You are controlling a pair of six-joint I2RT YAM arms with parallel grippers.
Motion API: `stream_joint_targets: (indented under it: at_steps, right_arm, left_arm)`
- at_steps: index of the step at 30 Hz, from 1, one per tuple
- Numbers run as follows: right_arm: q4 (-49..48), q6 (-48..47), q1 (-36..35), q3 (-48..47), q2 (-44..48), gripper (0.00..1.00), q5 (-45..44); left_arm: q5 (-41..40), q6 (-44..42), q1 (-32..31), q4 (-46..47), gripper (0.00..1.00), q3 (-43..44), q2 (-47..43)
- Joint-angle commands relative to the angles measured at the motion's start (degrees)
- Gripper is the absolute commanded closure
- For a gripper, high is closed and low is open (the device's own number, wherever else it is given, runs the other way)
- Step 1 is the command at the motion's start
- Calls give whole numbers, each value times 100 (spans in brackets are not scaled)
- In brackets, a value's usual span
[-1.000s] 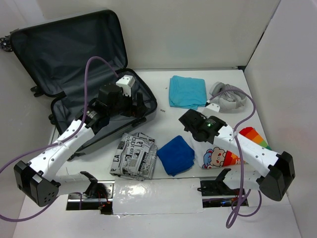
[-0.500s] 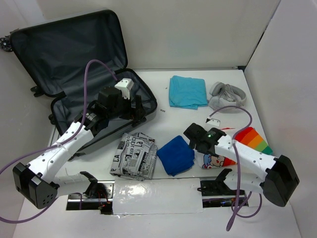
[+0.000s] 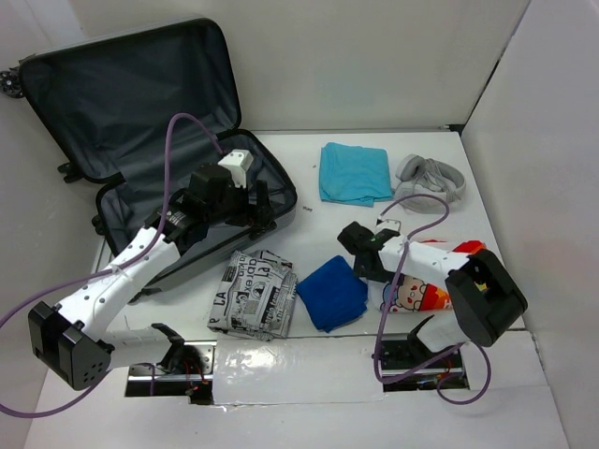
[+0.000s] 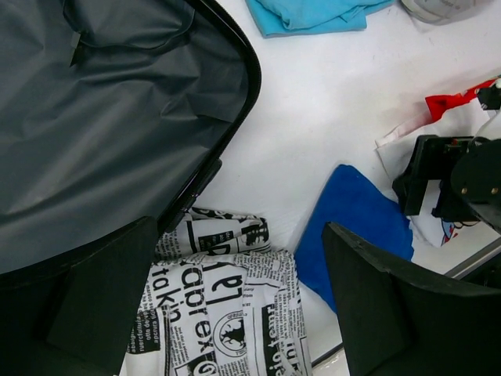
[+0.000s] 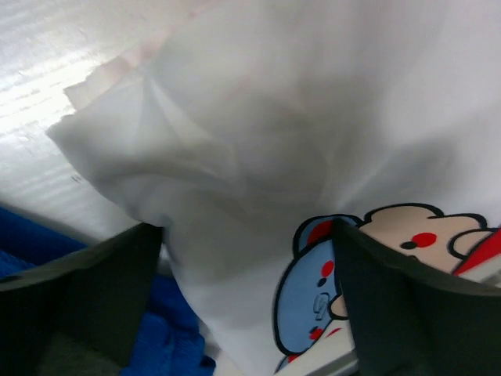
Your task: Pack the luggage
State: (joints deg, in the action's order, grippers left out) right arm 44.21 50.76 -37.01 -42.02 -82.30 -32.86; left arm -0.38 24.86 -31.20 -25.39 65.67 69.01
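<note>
My right fingers (image 5: 86, 290), spread wide and holding nothing, have dropped in the last second from above the white cartoon shirt (image 5: 258, 157) to just over its near-left edge. Its cloth fills the gap between them, and the blue cloth (image 3: 332, 292) sits just to their left. I judge a pinch on that shirt comes next, so packing it has barely begun. My left fingers (image 4: 102, 290), also wide apart and empty, have hardly shifted, hanging over the rim of the luggage (image 3: 122, 94) with the newsprint bundle (image 3: 255, 292) below them. The luggage lies open beneath and behind my left fingers, well left of my right ones, with its lid stood up, creased dark lining showing, and black wheels (image 3: 10, 82) at the far corner.
</note>
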Motion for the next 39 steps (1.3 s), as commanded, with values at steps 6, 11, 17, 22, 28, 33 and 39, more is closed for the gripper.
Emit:
stream_joint_targets:
  at_steps: [6,11,17,22,28,33,39]
  right_arm:
    - [-1211,-576,660,300,249,78,658]
    - [-1353,-1094,836,73,1048,100,1123]
    - [-1862,-1315,959,-429,2103,100,2063]
    - [-1924,-1200,1091,-930,1825,100,2407]
    - [-1785,-981,1153,-1589,1139,100,2891]
    - [-1784,-894,1153,-1923,936,100,3330]
    - [-1784,-893,1100,-2082,935,100,3611]
  left_arm:
    - [-50,107,35,69,1,244,112]
    - [450,45,35,200,1,245,235]
    - [1601,45,-131,640,1,315,577]
    - [1787,-200,-956,1141,1,306,841]
    - [1762,-526,-1703,1554,1,412,1386]
    - [911,-649,-2117,1449,1,1114,2089]
    - [-356,-526,-2232,1036,1,1835,2845]
